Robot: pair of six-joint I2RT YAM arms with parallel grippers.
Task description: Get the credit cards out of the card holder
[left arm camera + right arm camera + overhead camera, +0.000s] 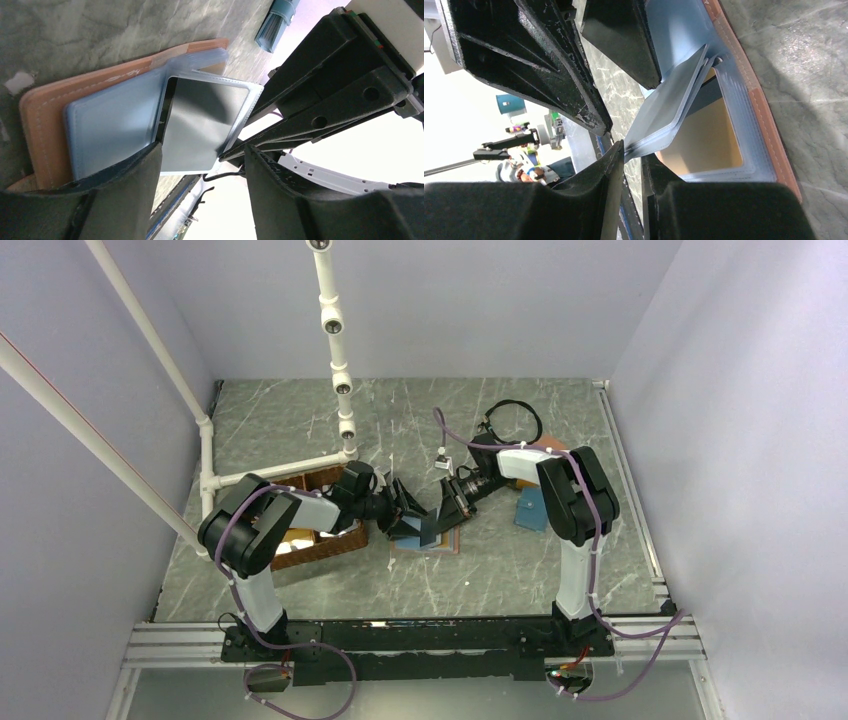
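Observation:
The salmon-pink card holder (pixel 428 543) lies open on the table, its light-blue pockets (pixel 112 125) facing up. One clear pocket flap (pixel 250 107) stands lifted, and a grey credit card (pixel 200 125) shows inside it. My right gripper (pixel 633 152) is shut on the flap's free corner (pixel 644 142) and shows in the top view (pixel 441 523). My left gripper (pixel 200 167) is open. One of its fingers (pixel 125 190) rests over the blue pockets. The card's lower corner hangs between its two fingers. In the top view the left gripper (pixel 405 508) meets the right one above the holder.
A teal-blue wallet (pixel 530 510) lies by the right arm, with an orange one (pixel 553 447) partly hidden behind it. A wicker basket (pixel 325 540) sits under the left arm. A white pipe frame (pixel 208 475) stands at the back left. A black cable loop (pixel 515 420) lies farther back.

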